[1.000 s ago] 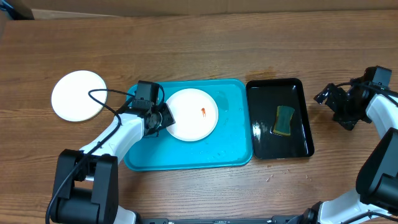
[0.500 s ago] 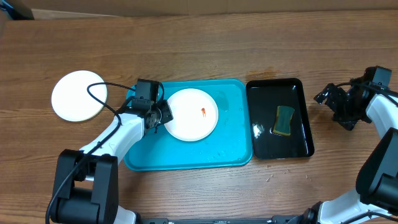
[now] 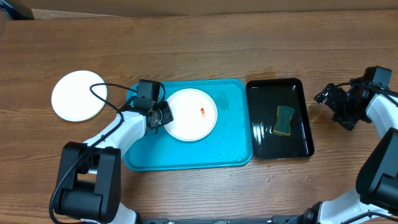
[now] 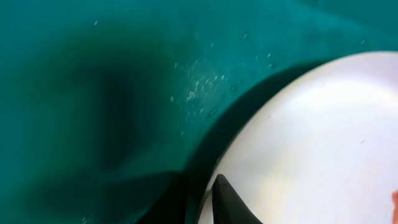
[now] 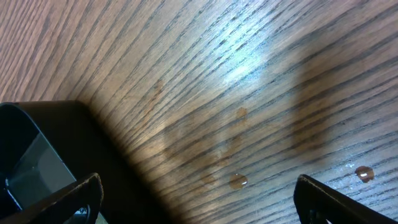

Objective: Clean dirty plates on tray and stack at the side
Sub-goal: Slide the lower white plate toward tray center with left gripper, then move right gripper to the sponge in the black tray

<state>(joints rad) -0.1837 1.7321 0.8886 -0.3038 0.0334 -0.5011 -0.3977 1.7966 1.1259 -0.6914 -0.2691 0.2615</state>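
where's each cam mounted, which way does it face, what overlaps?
Overhead: fixed above table, facing straight down; turquoise tray, smeared plate, second plate, black tray with sponge; left arm and right arm show.
Left wrist: on left arm, close over the tray, facing the plate rim; one dark fingertip shows.
Right wrist: on right arm, facing down at droplet-specked wood table; both fingertips show, wide apart.
Shared: overhead and left wrist both see smeared plate on tray.
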